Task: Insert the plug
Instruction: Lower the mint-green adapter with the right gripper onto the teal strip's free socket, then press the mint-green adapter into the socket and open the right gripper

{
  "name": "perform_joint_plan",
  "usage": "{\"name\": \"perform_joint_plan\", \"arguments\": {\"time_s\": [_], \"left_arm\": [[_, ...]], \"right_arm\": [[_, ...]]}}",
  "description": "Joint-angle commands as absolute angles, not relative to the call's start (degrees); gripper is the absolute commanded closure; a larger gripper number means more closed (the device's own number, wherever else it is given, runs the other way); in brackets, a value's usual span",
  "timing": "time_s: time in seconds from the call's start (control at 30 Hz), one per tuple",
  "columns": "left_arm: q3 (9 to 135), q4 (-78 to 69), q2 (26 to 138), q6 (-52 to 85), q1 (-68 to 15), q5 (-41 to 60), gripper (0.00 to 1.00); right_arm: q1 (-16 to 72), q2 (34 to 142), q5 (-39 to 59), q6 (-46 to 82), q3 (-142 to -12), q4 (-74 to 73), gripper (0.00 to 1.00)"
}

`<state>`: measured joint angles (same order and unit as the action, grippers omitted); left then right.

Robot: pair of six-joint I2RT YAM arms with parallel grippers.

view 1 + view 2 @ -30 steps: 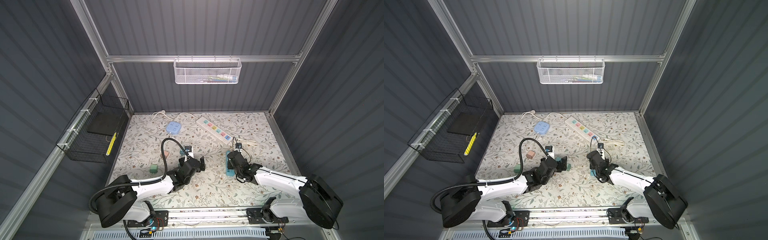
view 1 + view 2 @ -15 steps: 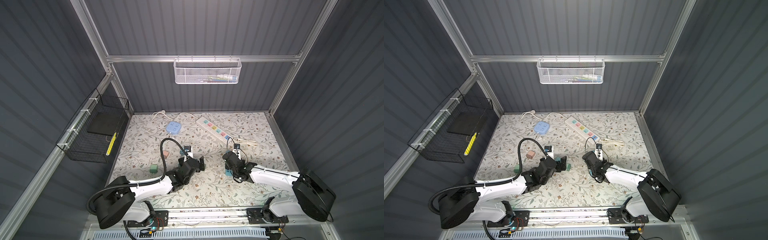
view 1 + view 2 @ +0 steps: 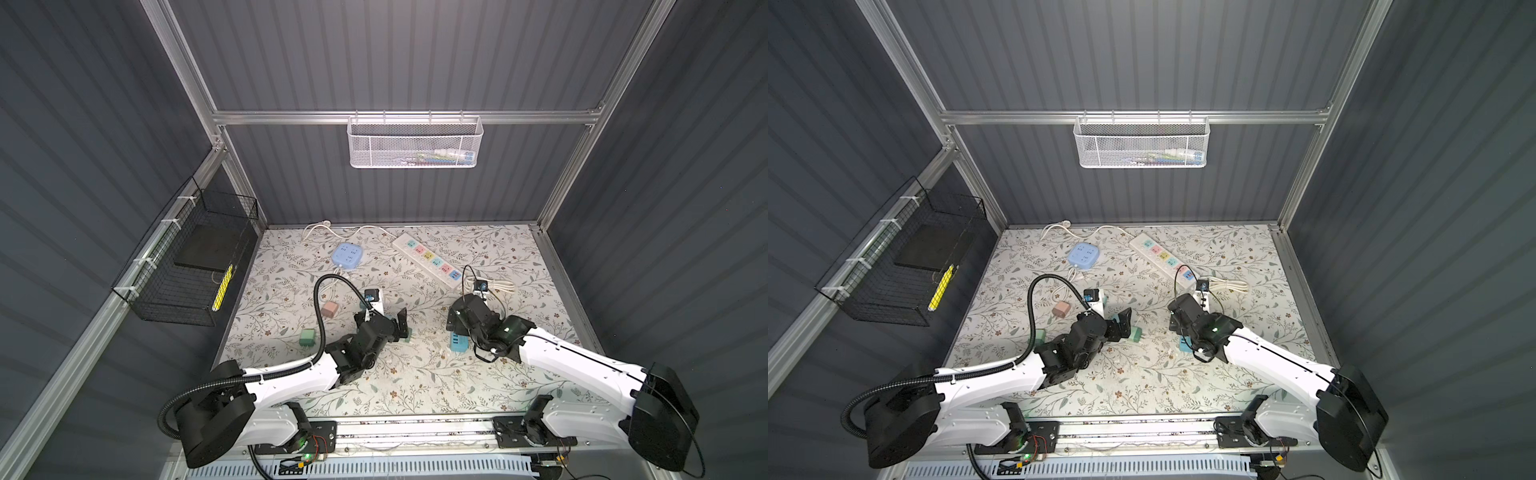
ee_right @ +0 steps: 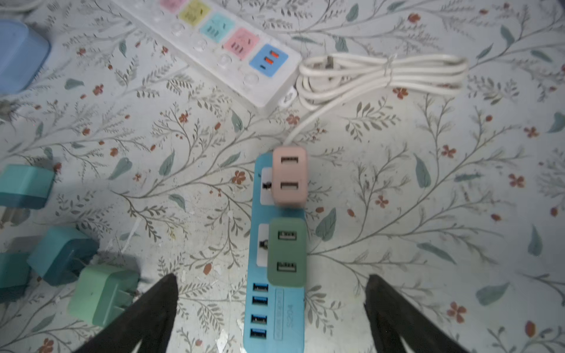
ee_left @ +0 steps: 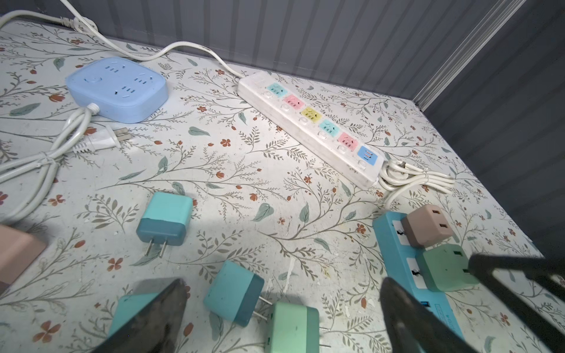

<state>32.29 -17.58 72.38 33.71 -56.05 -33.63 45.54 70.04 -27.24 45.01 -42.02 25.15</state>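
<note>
Right wrist: green plug (hand spread)

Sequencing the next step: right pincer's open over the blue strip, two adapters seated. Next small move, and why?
Probably lift the right pincer straight up off the blue strip: its jaws stand open, holding nothing, while the green adapter and pink adapter both sit plugged in. That would clear room for the left pincer, open over the loose mint plug.
</note>
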Motion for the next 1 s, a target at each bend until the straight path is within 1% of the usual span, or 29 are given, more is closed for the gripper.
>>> {"name": "perform_joint_plan", "arguments": {"time_s": [0.0,0.1,0.2,0.27,0.33,0.4,0.57,0.67,0.77,0.97], "left_arm": [[32.3,-16.0,71.3,32.5,-55.5,-34.4,0.02],[32.1,-15.9,71.0,32.6,-55.4,-34.3,0.02],[32.0,-15.6,70.6,32.8,-55.3,-34.3,0.02],[31.7,-15.6,70.2,32.8,-55.3,-34.3,0.02],[31.4,-15.5,69.7,32.9,-55.3,-34.5,0.02],[31.2,-15.3,69.1,32.9,-55.2,-34.7,0.02],[30.8,-14.9,68.1,32.6,-55.0,-35.2,0.02],[30.8,-14.8,68.0,32.5,-54.9,-35.2,0.02],[30.8,-15.3,68.4,32.5,-54.7,-35.2,0.02],[31.3,-15.5,69.3,32.5,-54.6,-35.0,0.02]], "right_arm": [[47.8,72.8,-23.7,51.3,-40.0,29.8,0.07],[47.9,76.0,-22.5,52.2,-39.1,27.9,0.12],[47.7,78.9,-24.0,52.6,-38.8,26.6,0.17],[47.4,80.8,-24.5,52.6,-39.4,26.2,0.23],[47.1,83.0,-25.1,53.1,-39.7,26.0,0.31],[46.8,84.1,-26.2,54.2,-40.1,26.8,0.36],[45.3,82.5,-30.0,55.3,-39.0,27.6,0.49],[42.5,80.6,-29.9,52.9,-37.4,25.7,0.53],[37.1,80.2,-27.2,48.3,-36.9,23.0,0.53],[26.9,84.2,-21.7,38.2,-41.5,18.2,0.54]]}}
